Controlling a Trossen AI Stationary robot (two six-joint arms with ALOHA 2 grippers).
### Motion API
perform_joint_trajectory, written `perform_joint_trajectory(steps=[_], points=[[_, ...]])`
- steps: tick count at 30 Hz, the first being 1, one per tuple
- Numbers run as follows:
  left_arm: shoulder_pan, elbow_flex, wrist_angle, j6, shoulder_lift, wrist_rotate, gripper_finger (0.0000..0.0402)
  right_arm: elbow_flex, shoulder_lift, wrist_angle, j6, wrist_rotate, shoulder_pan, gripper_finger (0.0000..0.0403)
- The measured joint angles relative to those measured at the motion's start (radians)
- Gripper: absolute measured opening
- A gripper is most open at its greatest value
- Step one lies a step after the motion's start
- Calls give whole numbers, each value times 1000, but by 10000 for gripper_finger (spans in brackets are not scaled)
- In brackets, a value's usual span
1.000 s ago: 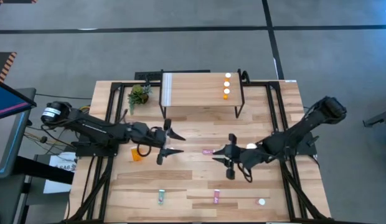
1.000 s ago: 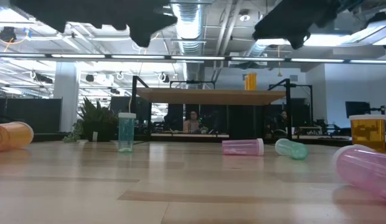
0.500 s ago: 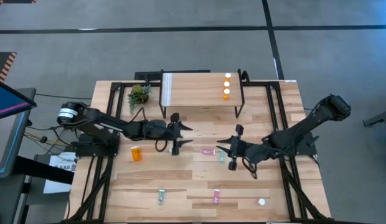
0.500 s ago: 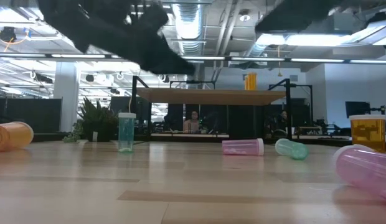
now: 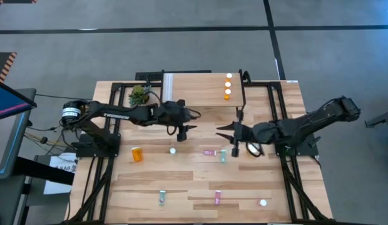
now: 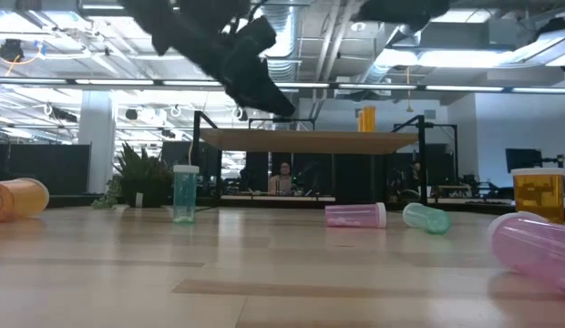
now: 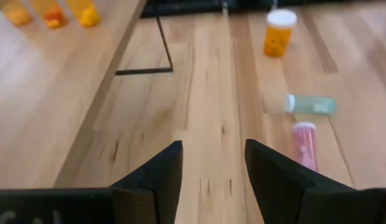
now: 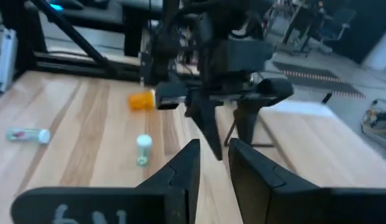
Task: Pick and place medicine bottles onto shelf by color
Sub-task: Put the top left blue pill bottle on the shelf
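Note:
My left gripper [image 5: 186, 123] hangs open above the table just in front of the shelf [image 5: 194, 94]; nothing is between its fingers [image 7: 213, 146]. My right gripper [image 5: 229, 134] hovers to its right with a narrow, empty gap [image 8: 213, 148]. Three orange bottles [image 5: 228, 85] stand on the shelf's right end. Below the grippers a teal bottle [image 5: 173, 150] stands upright, while a pink one [image 5: 209, 152] and a teal one [image 5: 223, 156] lie on their sides. An orange bottle [image 5: 137, 154] lies to the left.
A larger orange bottle [image 7: 279, 31] stands under my right arm. Nearer the front edge are a teal bottle [image 5: 161, 199], a pink one [image 5: 217, 197] and a white-capped one [image 5: 263, 202]. A small green plant [image 5: 139, 95] stands left of the shelf.
My left gripper has swung from above the table's middle toward the far edge and the shelf, drifting right, and now points more steeply down. My right gripper has risen and drawn back toward the far right, rolling a little. No bottle has moved.

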Motion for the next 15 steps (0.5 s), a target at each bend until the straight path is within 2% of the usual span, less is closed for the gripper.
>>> perform_joint_trajectory(steps=[5,11,15], points=[[-67,94,-185,-22,0,-28,144,0,-116,-16,-74,0,59,107],[-157,96,-330,-64,0,-25,138,0,-277,-15,-191,20,157,107],[-180,95,-410,-147,0,-28,138,1,-359,-51,-206,21,208,107]])
